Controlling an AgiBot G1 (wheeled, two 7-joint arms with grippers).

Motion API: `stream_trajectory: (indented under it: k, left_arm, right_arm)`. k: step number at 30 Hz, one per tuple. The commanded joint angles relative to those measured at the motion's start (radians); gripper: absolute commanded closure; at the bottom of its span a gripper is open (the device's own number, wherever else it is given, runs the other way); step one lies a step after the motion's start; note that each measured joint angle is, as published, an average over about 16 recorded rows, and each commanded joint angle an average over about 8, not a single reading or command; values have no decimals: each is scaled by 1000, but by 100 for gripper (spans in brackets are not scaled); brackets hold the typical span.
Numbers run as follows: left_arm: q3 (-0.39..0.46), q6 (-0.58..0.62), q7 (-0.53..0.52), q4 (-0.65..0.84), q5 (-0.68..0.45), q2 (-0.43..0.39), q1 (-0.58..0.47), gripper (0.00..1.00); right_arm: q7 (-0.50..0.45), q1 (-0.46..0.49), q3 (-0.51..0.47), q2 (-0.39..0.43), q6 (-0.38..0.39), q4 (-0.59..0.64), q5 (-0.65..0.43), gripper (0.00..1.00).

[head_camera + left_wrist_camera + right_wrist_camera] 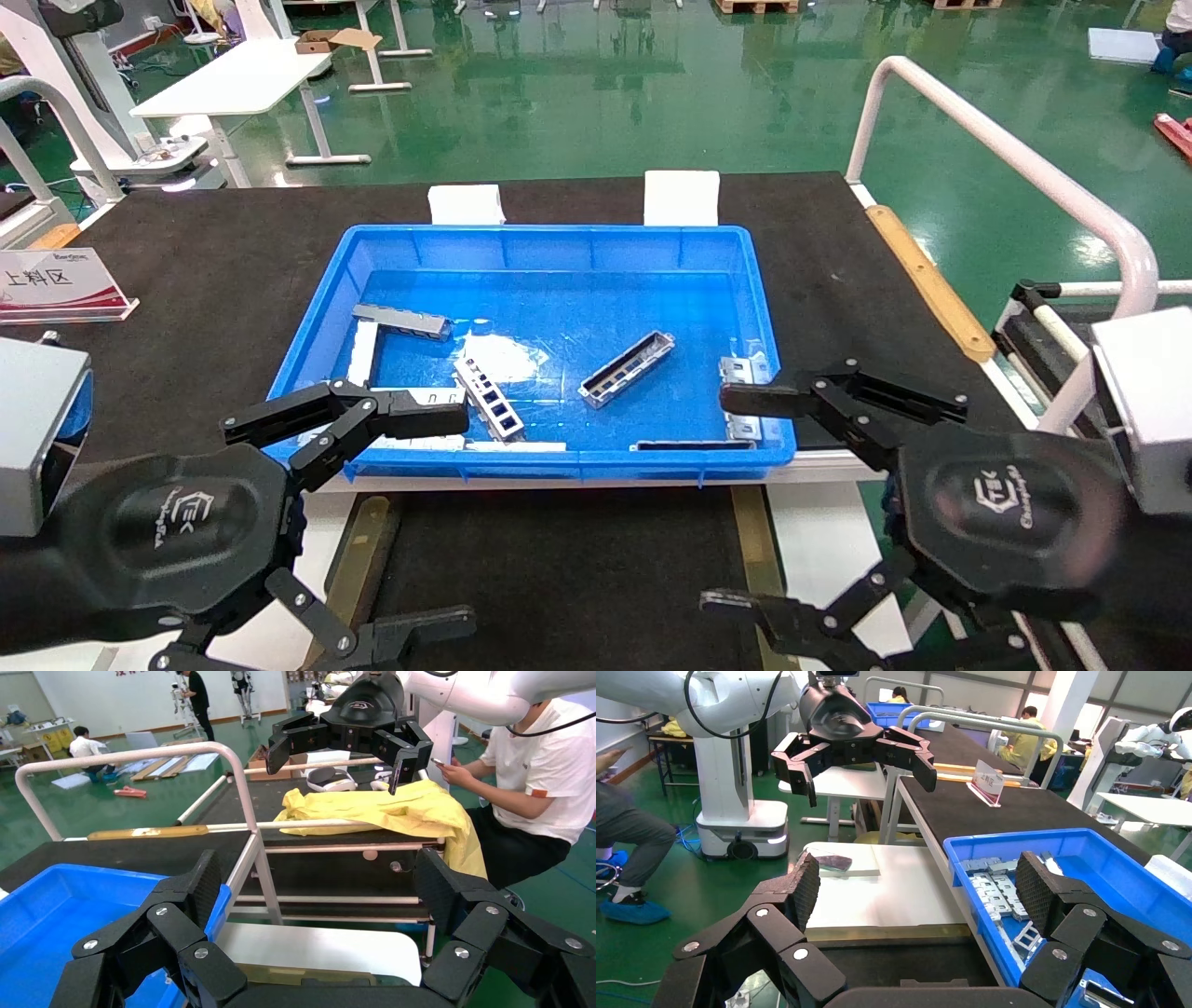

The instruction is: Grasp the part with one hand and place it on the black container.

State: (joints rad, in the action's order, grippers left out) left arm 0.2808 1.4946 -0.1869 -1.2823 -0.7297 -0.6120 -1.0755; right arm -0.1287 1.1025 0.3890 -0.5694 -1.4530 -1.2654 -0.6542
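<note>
The part (627, 369), a slim silver channel with a dark inside, lies slanted in the middle of the blue bin (559, 244). The black container (559, 568), with tan strips (358, 559) along its sides, lies in front of the bin, between my grippers; it also shows in the right wrist view (898, 962). My left gripper (428, 522) is open and empty over the container's left side, one finger over the bin's near-left corner. My right gripper (740, 503) is open and empty over the container's right side. Neither touches the part.
Several pale-grey perforated strips (489, 397) lie in the bin, also in the right wrist view (996, 888). A sign (56, 280) stands far left. A white rail (1006, 149) runs along the right. A seated person (541, 776) and yellow cloth (393, 811) are beyond.
</note>
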Motion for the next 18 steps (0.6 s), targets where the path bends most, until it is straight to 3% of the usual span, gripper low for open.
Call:
stream_trajectory:
  k: [1,18]
  left_arm:
    - [0,0,0,0,0,0,0,0]
    - [0,0,-1,0,0,0,0,0]
  right_arm:
    - [0,0,0,0,0,0,0,0]
    - [0,0,0,0,0,0,0,0]
